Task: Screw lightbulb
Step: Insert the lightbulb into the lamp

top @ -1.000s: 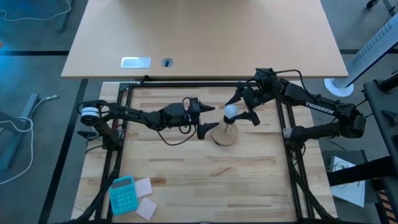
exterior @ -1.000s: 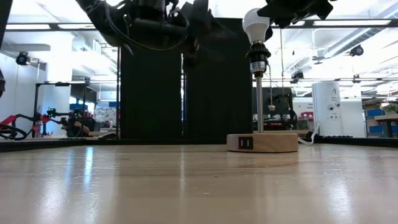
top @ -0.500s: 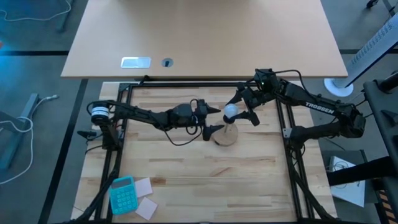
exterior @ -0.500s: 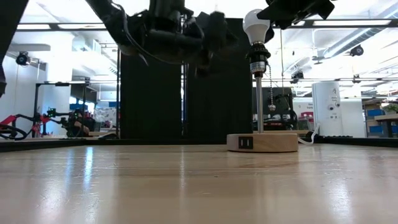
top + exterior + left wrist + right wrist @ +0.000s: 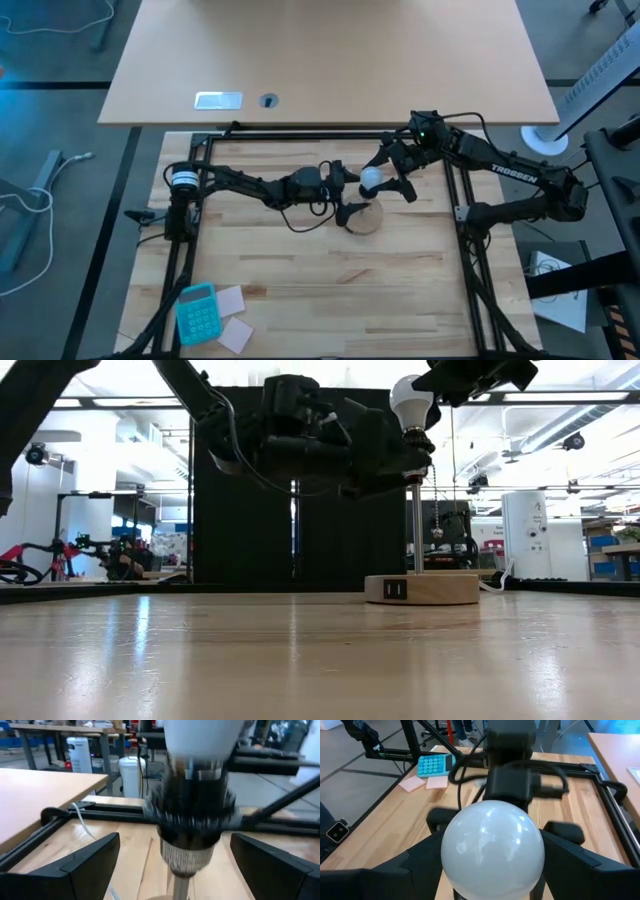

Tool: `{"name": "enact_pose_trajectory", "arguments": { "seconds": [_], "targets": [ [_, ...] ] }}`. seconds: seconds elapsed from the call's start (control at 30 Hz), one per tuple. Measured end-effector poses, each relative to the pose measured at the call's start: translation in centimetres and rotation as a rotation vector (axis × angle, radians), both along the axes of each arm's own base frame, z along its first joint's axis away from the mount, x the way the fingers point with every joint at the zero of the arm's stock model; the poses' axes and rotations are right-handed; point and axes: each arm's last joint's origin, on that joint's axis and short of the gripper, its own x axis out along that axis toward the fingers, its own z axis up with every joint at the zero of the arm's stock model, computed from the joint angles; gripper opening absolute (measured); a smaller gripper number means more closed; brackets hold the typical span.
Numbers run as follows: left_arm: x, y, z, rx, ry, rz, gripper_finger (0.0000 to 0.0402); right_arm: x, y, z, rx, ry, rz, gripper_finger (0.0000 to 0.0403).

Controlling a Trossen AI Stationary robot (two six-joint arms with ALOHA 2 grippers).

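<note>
Wood-slat table (image 5: pixel 300 270): lightbulb (image 5: pixel 371 180) is seated in the black socket (image 5: pixel 192 817) atop the stand (image 5: pixel 364 218). Left gripper (image 5: pixel 350 192) has been advanced, fingers wide, now straddling the socket. Right gripper (image 5: pixel 392 172) is closed around the bulb, slightly narrowed; bracing for screwing is likely.

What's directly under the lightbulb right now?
The lightbulb sits on a black socket atop a thin post rising from the wooden base. The bulb's screw thread is hidden inside the socket, so seating depth can't be seen.
</note>
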Motion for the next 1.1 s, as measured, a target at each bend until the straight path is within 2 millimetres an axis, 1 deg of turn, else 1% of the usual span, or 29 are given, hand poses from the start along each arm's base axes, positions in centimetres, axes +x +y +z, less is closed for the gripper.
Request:
{"name": "enact_pose_trajectory", "arguments": {
  "seconds": [0.17, 0.27, 0.4, 0.5, 0.67, 0.8, 0.93, 1.1],
  "targets": [
    [0.6, 0.5, 0.2, 0.034, -0.024, -0.032, 0.0368, 0.0, 0.0, 0.0, 0.003, 0.002, -0.001, 0.0279],
    [0.5, 0.9, 0.1, 0.038, -0.018, -0.046, 0.0355, 0.0, 0.0, 0.0, 0.004, 0.003, 0.0, 0.0278],
    [0.5, 0.8, 0.1, 0.042, -0.027, -0.096, 0.0321, 0.0, 0.0, 0.0, 0.003, 0.004, 0.0, 0.0278],
    [0.6, 0.7, -0.2, 0.049, -0.016, -0.126, 0.0292, 0.0, 0.0, 0.0, 0.003, 0.003, 0.0, 0.028],
    [0.6, 0.8, 0.0, 0.056, -0.025, -0.12, 0.0256, 0.0, 0.0, 0.0, 0.002, 0.004, 0.001, 0.0277],
    [0.6, 0.9, -0.1, 0.071, -0.02, -0.116, 0.0248, 0.0, 0.0, 0.0, 0.002, 0.004, 0.001, 0.0278],
    [0.8, 1.1, -0.9, 0.081, -0.01, -0.112, 0.0247, 0.0, 0.0, -0.1, 0.002, 0.005, 0.001, 0.0282],
    [1.0, 1.2, -1.0, 0.096, -0.068, -0.113, 0.0241, 0.0, 0.0, -0.1, 0.002, 0.005, 0.001, 0.0278]
  ]
}}
